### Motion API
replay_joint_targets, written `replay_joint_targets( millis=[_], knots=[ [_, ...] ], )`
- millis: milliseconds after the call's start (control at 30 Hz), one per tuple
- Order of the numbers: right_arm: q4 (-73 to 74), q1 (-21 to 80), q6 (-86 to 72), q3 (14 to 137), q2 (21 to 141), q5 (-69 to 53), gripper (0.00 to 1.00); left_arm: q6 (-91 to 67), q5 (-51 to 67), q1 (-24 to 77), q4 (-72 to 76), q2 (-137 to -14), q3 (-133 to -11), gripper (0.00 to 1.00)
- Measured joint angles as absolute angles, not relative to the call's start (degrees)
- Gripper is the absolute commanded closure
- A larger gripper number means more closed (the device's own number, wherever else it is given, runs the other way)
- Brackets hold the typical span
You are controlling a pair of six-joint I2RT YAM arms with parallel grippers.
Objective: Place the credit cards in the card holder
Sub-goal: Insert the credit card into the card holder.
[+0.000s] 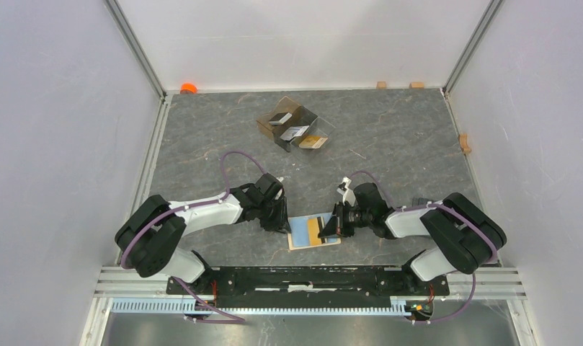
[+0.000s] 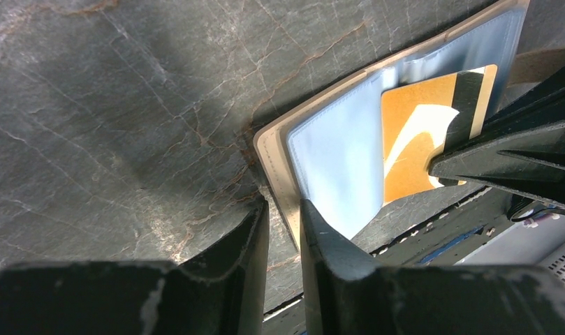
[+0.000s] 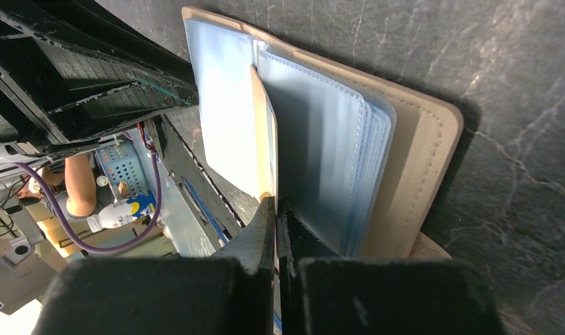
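Note:
The tan card holder (image 1: 298,233) lies open near the front edge, light blue pockets up. An orange-gold credit card (image 1: 313,229) with a black stripe sits over the pockets. My right gripper (image 1: 333,225) is shut on this card's right end; in the right wrist view (image 3: 276,206) the card (image 3: 264,139) shows edge-on over blue sleeves of the card holder (image 3: 419,160). My left gripper (image 1: 281,220) is narrowly open at the holder's left edge; in the left wrist view (image 2: 285,209) one finger (image 2: 314,234) rests on the holder (image 2: 335,160), the other (image 2: 251,237) beside it. The card (image 2: 412,132) shows there too.
A clear brown-tinted divided box (image 1: 265,127) stands at the back middle, holding a dark card (image 1: 279,117), a silver card (image 1: 295,132) and an orange-gold card (image 1: 312,141). An orange object (image 1: 188,88) and small wooden blocks (image 1: 381,84) lie along the back wall, another block (image 1: 464,142) at the right wall.

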State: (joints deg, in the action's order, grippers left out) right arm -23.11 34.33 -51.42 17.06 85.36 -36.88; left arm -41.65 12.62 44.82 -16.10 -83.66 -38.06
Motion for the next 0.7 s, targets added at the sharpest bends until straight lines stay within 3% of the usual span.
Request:
replay_joint_targets(
  millis=[700],
  knots=[
    [-22.33, 34.33, -51.40, 19.59, 87.22, -35.38, 1.00, -41.54, 12.60, 44.75, -16.14, -84.12, -38.06, 0.79]
  ],
)
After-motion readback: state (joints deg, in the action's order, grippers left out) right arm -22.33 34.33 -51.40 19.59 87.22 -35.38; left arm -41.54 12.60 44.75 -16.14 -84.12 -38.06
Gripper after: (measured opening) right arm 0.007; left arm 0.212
